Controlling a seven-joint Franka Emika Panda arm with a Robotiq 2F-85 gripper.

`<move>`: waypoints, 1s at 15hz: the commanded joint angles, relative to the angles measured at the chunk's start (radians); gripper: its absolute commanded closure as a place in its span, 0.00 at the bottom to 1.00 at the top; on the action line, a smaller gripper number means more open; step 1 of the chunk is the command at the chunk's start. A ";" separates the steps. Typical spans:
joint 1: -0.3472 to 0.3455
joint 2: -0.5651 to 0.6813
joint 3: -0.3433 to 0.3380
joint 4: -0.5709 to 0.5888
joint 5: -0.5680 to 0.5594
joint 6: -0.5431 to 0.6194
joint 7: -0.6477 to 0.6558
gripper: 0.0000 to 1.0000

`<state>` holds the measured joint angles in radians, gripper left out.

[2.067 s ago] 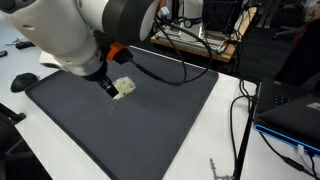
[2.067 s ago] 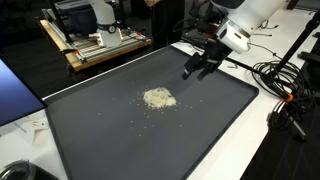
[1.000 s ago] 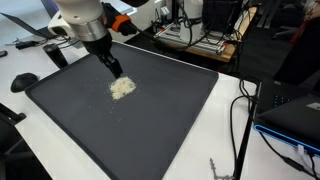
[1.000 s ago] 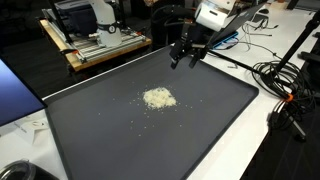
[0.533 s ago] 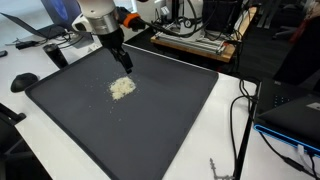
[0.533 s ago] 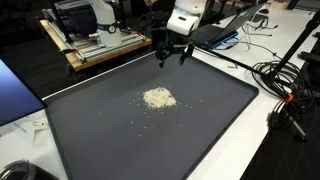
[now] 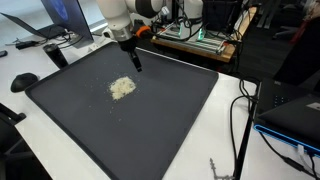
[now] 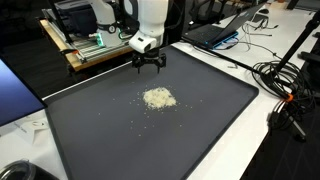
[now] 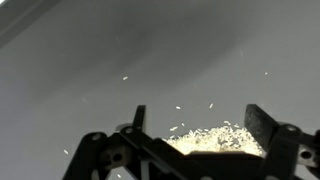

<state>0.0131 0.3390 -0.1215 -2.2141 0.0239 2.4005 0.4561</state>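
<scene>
Between the fingers in the wrist view, the gripper [image 9: 197,112] is standing wide apart and holding nothing, and the pale pile of crumbs [image 9: 215,140] is lying just beyond the tips on the dark mat [image 9: 100,50], with loose grains scattered around it. In both exterior views the gripper [image 8: 148,70] is hanging near the far edge of the mat [image 8: 120,140], clearly apart from the pile [image 8: 158,97], which is sitting about mid-mat. Over the last two seconds the arm has been swinging toward that far edge, from beside the pile on one side to a spot behind it, while the pile [image 7: 122,88] is keeping the same shape and place, so the crumbs are looking untouched and the gripper [image 7: 137,66] is only coming round to a new side of them. Farther off, a wooden cart [image 8: 100,45] with equipment and a tangle of cables [image 8: 280,80] are sitting on and around the white table [image 8: 270,150]. The gripper's own body is cutting off the near part of the pile in the wrist view, the arm is running out of the top of both exterior views, and it is hard to tell what the crumbs are or whether the fingertips are touching the mat.
</scene>
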 commanded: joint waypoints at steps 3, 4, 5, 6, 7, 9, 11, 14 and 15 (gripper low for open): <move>0.000 -0.044 -0.019 -0.111 0.100 0.156 0.139 0.00; 0.005 -0.043 -0.024 -0.112 0.098 0.168 0.164 0.00; 0.009 -0.041 -0.030 -0.104 0.091 0.165 0.201 0.00; 0.014 -0.039 -0.038 -0.095 0.082 0.156 0.245 0.00; 0.009 -0.043 -0.031 -0.085 0.098 0.145 0.265 0.00; 0.030 -0.037 -0.046 -0.056 0.072 0.138 0.375 0.00; 0.046 -0.025 -0.049 -0.020 0.057 0.139 0.462 0.00; 0.064 -0.004 -0.048 0.035 0.038 0.132 0.555 0.00; 0.066 0.002 -0.045 0.050 0.036 0.127 0.573 0.00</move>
<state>0.0577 0.3236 -0.1561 -2.2129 0.0875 2.5489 0.9394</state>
